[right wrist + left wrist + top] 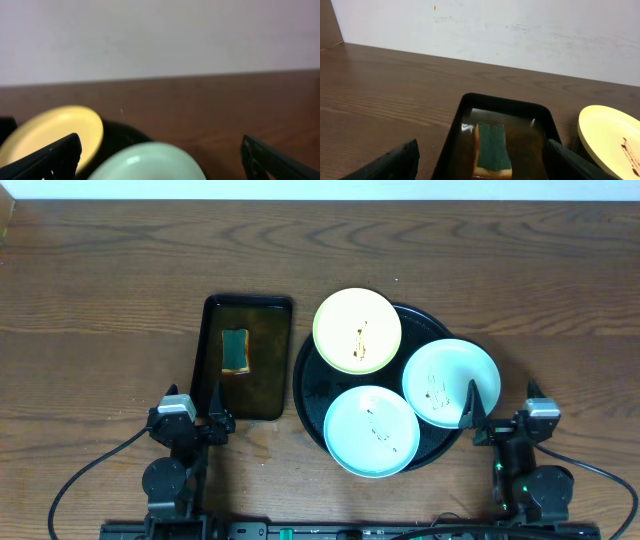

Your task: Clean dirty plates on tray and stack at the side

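The round black tray (307,383) holds three smeared plates: a pale yellow plate (357,330) at the back, a mint-blue plate (451,382) at the right and a second mint-blue plate (371,430) at the front. My left gripper (200,408) is open and empty at the near end of the small rectangular tray. My right gripper (498,412) is open and empty, its left finger at the right mint plate's near edge. The right wrist view shows the yellow plate (52,132), the mint plate (147,162) and the tray (120,135) between my wide-spread fingers (160,170).
A dark rectangular tray (280,310) of brownish water with a green-topped sponge (236,349) lies left of the round tray. It shows in the left wrist view (470,102) with the sponge (492,150) and the yellow plate (607,135) at the right. Bare wood surrounds both trays.
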{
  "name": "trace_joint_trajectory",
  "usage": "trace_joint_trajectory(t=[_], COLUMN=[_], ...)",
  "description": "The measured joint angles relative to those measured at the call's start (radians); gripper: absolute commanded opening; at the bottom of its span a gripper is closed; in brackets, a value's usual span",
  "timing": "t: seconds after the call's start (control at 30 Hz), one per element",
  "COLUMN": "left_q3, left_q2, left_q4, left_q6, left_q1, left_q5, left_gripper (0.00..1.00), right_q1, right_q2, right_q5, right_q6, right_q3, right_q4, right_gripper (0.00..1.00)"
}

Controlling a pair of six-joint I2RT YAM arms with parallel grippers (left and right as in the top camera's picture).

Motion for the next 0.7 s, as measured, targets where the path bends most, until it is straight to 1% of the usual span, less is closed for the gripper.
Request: trace_joint_trajectory(t=[0.17,0.3,0.4,0.53,0.7], left_q3=[0.000,0.000,0.000,0.000,0.000], left_q2=[0.000,0.000,0.000,0.000,0.001], left_q4=[0.000,0.000,0.000,0.000,0.000], left_q6=[0.000,0.000,0.000,0.000,0.000], left_q1=[0.000,0.000,0.000,0.000,0.000], left_q5=[0.000,0.000,0.000,-0.001,0.000], left_gripper=[0.79,0.79,0.79,0.79,0.79], right_q1=[0.000,0.000,0.000,0.000,0.000], right_q2=[0.007,0.076,0.168,0.343,0.542], right_q5=[-0.002,-0.003,-0.005,-0.008,-0.036], right_q6=[0.021,0.023,0.023,0.023,0.023], right_q3=[0.018,0.090,0.171,0.312,0.518], right_q4=[-0.020,-0.065,-0.094,-0.126,-0.238], right_gripper=[0.99,0.99,0.99,0.99,0.99])
